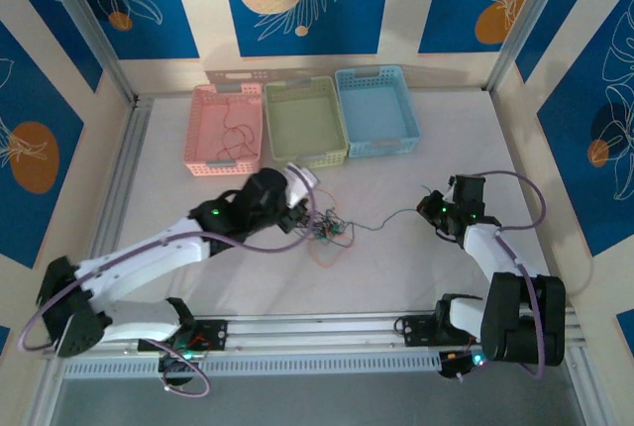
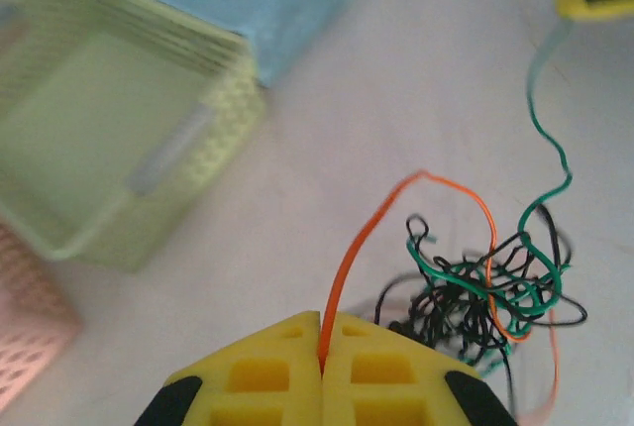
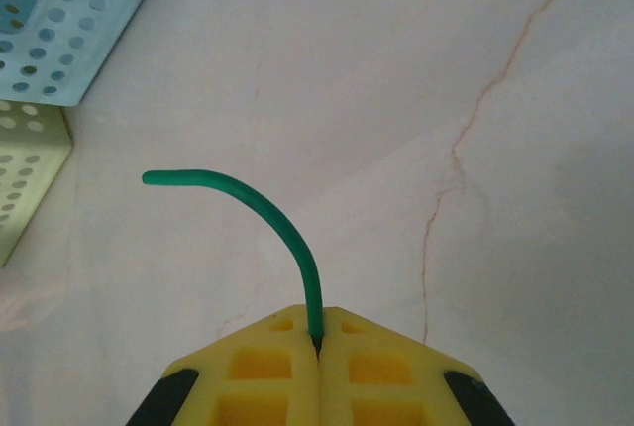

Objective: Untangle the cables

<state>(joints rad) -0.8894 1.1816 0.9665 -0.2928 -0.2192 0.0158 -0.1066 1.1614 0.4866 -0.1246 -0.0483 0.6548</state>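
Cables: knotted clump of red, green and black wire, lying on the worktop between the two arms, close to the left one and in front of the green basket.
Left gripper: clenched on a red wire, with the yellow pads pressed together and the wire pinched in the seam between them. It sits just beside the clump.
Red wire: leaves the pads, climbs, arcs over and drops into the tangle. Its far part is lost among the black and green loops.
Right gripper: clenched on a green wire, pads together, well apart from the clump on the right side of the worktop.
Green wire: a short free end sticks out past the right gripper pads and curls to the left. In the top view the strand runs from the clump across to the right gripper, wavy and not pulled straight.
Clump detail: black strands are the densest part, with green loops through and around them. One red loop hangs out on the near side.
Baskets: pink basket, green basket and blue basket stand side by side along the far edge.
Pink basket: a thin red wire lies curled inside.
Worktop surface: pale, with a thin brownish vein in the right wrist view.
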